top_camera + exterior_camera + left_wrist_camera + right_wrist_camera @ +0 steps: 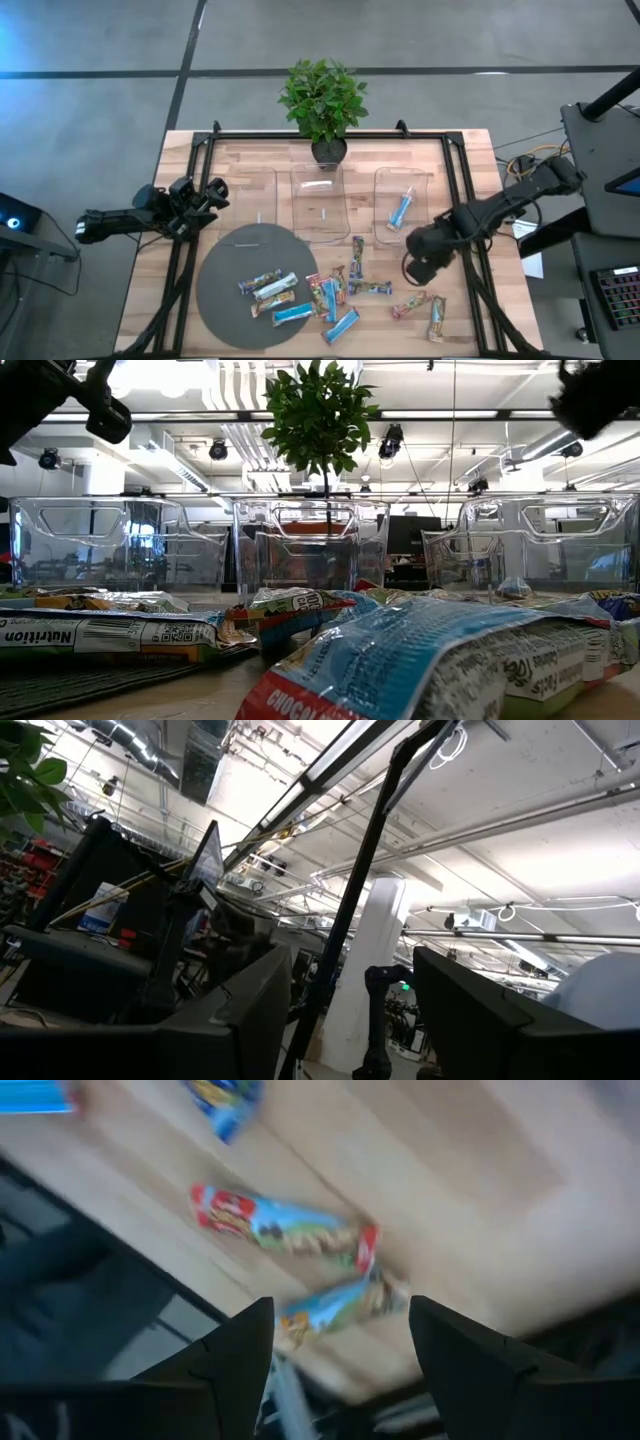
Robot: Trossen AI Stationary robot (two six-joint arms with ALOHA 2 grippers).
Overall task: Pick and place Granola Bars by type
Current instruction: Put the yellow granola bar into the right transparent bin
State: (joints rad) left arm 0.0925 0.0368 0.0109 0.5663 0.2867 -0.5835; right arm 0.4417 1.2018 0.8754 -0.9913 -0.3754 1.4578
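Hovering my right end effector (420, 268) over the surface (240, 170) at right-center of the high view, jaws wide, nothing held; two granola bars (285, 1225) lie below its fingers (235, 1355). One blue bar (401, 210) sits in the rightmost clear tray (385, 180), upper-center-right. Remaining bars (330, 295) are scattered bottom-center, several on the dark round mat (225, 270). Left end effector (212, 197) waits at the left edge, jaws wide, empty. Plant (322, 100) at top center.
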